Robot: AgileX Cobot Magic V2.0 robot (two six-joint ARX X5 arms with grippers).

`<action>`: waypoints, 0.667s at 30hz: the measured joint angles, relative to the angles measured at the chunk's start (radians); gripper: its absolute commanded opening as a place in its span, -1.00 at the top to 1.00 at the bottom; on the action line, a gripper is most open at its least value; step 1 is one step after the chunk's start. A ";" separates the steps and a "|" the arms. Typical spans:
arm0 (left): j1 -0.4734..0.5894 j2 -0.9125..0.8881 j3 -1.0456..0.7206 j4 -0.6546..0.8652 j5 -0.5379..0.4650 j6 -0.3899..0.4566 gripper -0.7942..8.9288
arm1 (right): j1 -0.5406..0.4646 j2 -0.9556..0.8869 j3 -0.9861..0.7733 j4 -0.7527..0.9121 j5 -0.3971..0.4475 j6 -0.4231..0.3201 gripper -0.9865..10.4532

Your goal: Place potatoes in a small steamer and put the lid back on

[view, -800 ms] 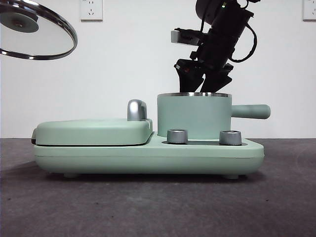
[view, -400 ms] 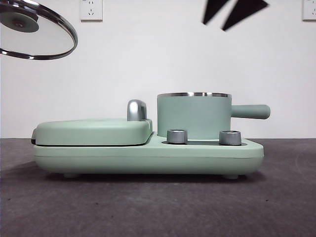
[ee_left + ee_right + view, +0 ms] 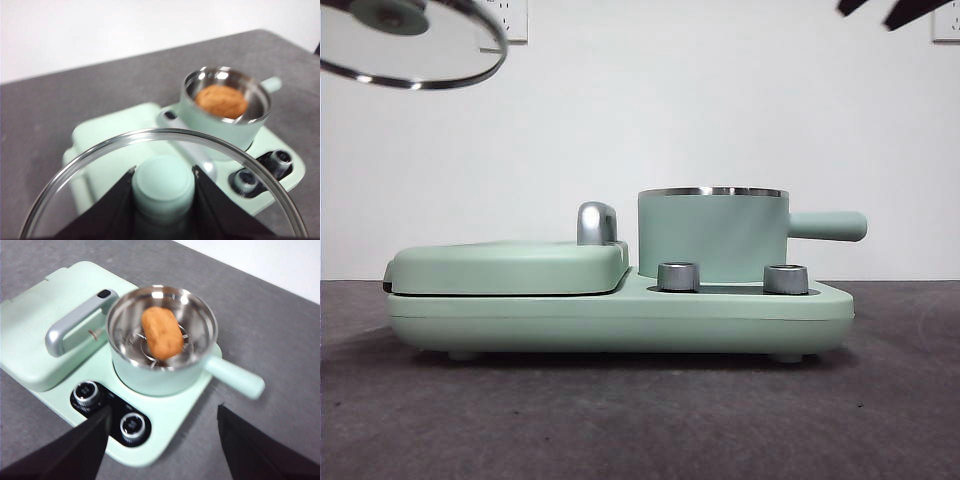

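My left gripper is clamped on the mint knob of the round glass lid, high and well off to the side of the mint green steamer pot. The risk I see is the lid landing off-centre and catching the steel rim (the approach is oblique). The orange-brown potato lies inside the pot, below my right gripper, which is spread wide and empty.

We see the potato, oval, orange-brown, rough skin, lying inside the small steamer on its steel insert. Steamer is mint green, cylindrical, shiny steel rim, straight green side handle; it stands upright and uncovered on the appliance base. The lid, round glass with steel rim and mint green knob, is up in the air, tilted, well apart from the steamer, clamped at the knob by the left end effector.
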 measured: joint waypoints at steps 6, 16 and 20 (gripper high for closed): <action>-0.075 0.058 0.000 0.118 0.000 0.000 0.81 | -0.001 -0.176 -0.121 0.013 0.079 0.080 0.25; -0.191 0.274 0.021 0.304 0.000 -0.003 0.81 | 0.000 -0.465 -0.260 -0.011 0.190 0.127 0.26; -0.229 0.392 0.084 0.381 0.000 -0.002 0.81 | 0.000 -0.517 -0.260 -0.048 0.222 0.132 0.26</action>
